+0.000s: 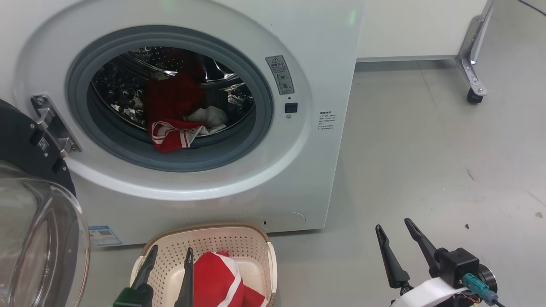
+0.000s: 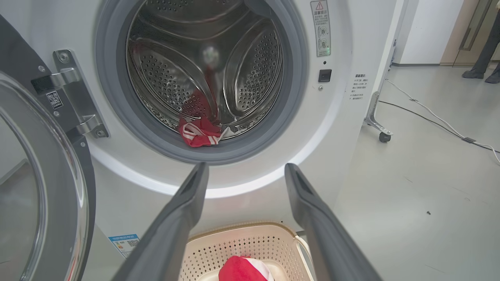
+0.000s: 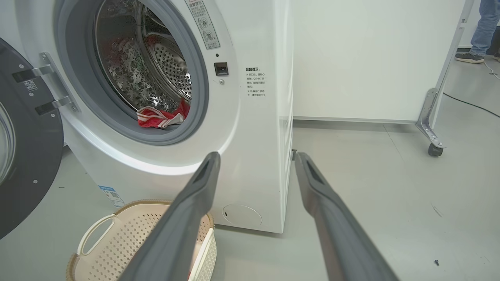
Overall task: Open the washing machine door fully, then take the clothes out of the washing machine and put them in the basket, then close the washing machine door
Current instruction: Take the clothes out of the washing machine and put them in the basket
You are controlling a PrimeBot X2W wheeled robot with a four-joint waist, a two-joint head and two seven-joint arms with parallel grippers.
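A: Left gripper (image 1: 171, 249) spread wide, empty, above the basket (image 1: 239, 238) at 6 o'clock. Right gripper (image 1: 393, 224) also spread and empty, 4 o'clock, over the floor (image 1: 426, 149).
B: Clothes (image 1: 175, 132)?
A: Red with white stripes. One piece (image 1: 215, 277) is in the basket. The rest is bunched at 6 o'clock of the opening, on the gasket (image 1: 170, 160). Drum (image 1: 115, 85) reflections blur the count, possibly two items.
B: Hazards?
A: Fingers could nip gasket along with cloth, and a trailing hem may miss the basket. The washing machine door (image 1: 25, 145) hangs open at 9 o'clock, close to the left arm.

Smooth grey floor (image 1: 426, 149), white partition panel (image 3: 371, 58) on a metal castor foot (image 3: 429, 136), loose cable (image 2: 429, 113) beyond.
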